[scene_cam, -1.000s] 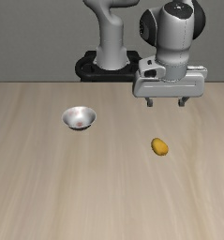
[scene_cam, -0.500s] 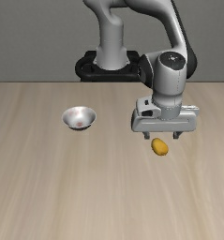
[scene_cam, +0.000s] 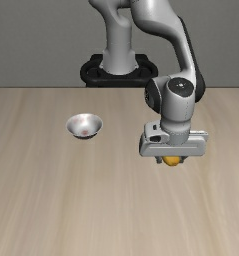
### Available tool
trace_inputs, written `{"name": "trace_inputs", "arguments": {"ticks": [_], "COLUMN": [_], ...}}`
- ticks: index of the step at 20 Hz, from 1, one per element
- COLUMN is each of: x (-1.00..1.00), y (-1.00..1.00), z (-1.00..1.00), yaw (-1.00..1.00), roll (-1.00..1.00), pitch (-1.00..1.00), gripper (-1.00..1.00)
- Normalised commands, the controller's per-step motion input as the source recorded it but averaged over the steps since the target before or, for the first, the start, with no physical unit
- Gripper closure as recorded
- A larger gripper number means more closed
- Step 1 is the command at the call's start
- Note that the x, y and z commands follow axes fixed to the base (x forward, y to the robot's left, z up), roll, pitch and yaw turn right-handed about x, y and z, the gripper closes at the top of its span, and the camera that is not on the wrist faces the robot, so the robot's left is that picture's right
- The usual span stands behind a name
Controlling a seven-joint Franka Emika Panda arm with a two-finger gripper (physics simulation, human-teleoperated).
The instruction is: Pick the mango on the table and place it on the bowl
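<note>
Mango point(scene_cam: 171, 158) sits on the desk point(scene_cam: 51, 200) under the jaws, spread either side, ready to pinch it for the bowl point(scene_cam: 84, 125)

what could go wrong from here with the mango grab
1. The end effector sits low over the mango, open. The rounded fruit might roll or squirt sideways as it closes.
2. The bowl is small and lies well off toward the exterior view's left. With a loose grip the mango could drop onto the table during the carry, or bounce off the rim.
</note>
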Motion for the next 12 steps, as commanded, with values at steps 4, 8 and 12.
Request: {"name": "trace_inputs", "arguments": {"ticks": [4, 8, 12], "x": [0.0, 0.0, 0.0], "y": [0.0, 0.0, 0.0], "z": [0.0, 0.0, 1.0], "yaw": [0.0, 0.0, 0.0], "roll": [0.0, 0.0, 0.0], "pitch": [0.0, 0.0, 0.0], "gripper": [1.0, 1.0, 1.0]}}
